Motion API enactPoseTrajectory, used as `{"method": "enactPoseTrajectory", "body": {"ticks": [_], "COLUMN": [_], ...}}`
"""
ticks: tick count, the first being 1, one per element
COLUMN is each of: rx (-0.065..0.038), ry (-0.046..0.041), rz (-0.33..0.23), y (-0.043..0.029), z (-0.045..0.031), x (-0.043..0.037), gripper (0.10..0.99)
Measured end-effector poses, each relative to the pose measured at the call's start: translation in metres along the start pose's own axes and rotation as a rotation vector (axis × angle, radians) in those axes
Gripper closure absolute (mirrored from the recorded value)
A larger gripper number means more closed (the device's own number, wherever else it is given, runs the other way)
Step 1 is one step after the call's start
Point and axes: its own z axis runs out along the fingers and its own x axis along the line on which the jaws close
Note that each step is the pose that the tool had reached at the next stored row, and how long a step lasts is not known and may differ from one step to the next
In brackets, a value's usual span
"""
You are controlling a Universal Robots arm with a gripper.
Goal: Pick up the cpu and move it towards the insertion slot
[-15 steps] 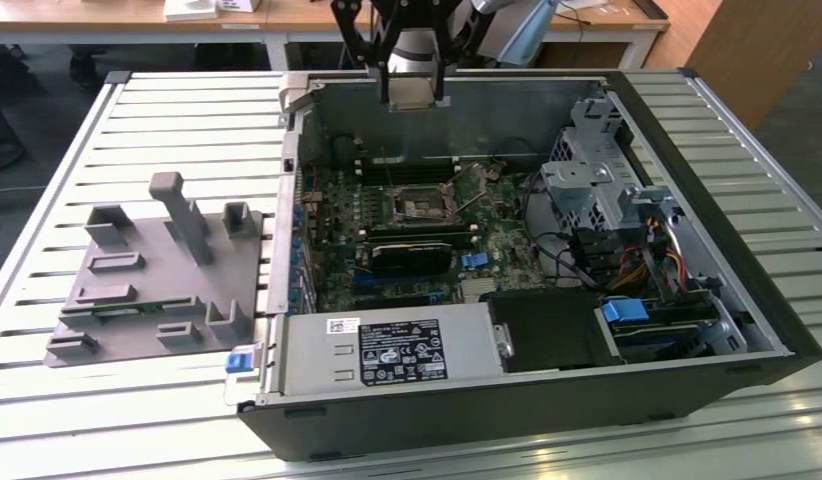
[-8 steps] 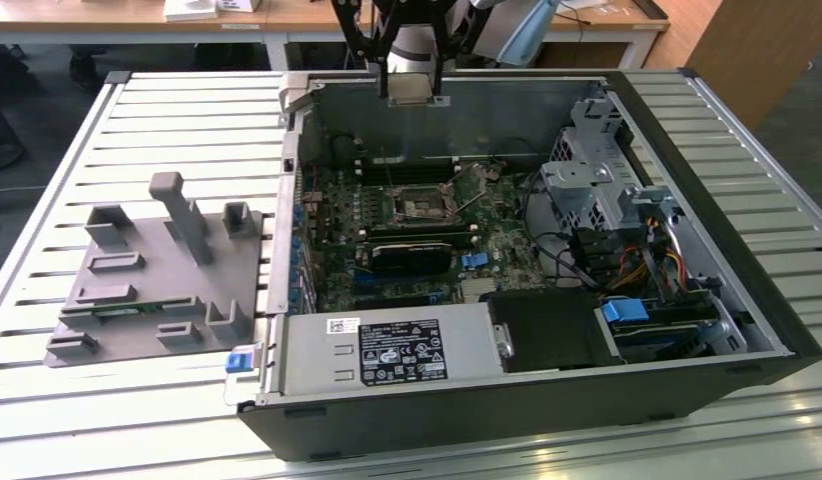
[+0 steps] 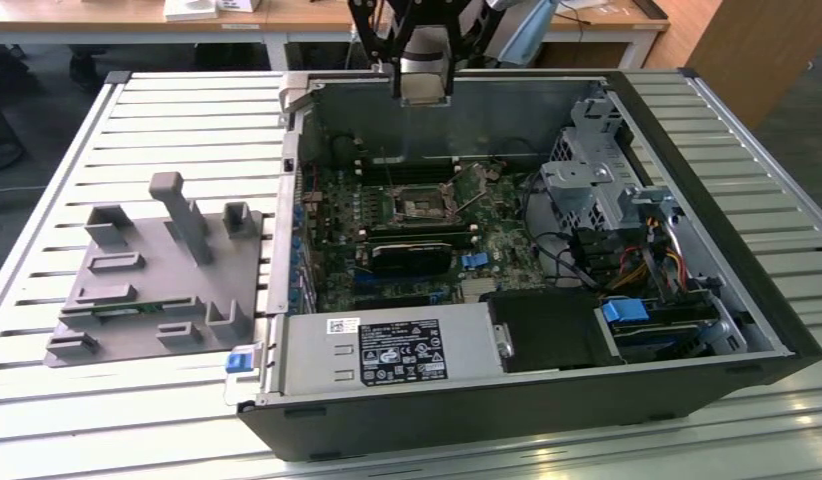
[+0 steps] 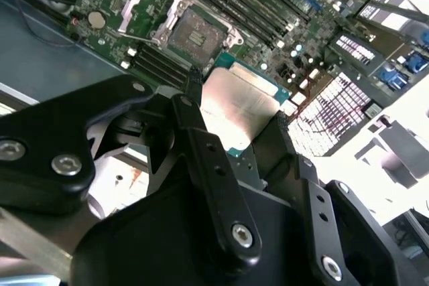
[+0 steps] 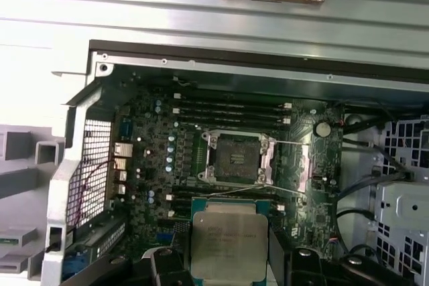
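So gripper (image 4: 231,122) was pinching cpu (image 5: 230,246) by its edges, hanging above open pc case (image 3: 731,300), cpu still well above insertion slot (image 5: 234,157), not touching board.

the black two-fingered gripper (image 4: 234,122) points down from the arm's wrist, its fingers (image 4: 201,132) clamped against opposite edges of the flat silver square cpu (image 4: 238,108).

Lab or workshop: opened computer case (image 3: 518,330) on slatted metal bench (image 3: 64,190), wooden desks (image 3: 318,15) behind.
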Motion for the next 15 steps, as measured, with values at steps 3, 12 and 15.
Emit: {"method": "enactPoseTrajectory", "body": {"ticks": [3,12,15], "rx": [0.0,0.0,0.0], "ry": [0.0002,0.0001,0.0], "rz": [0.0,0.0,0.0], "y": [-0.0005,0.0118,0.0187], "z": [0.0001,0.0029,0.0044], "x": [-0.0067,-0.011,-0.0116], "gripper": [0.537,0.537,0.537]}}
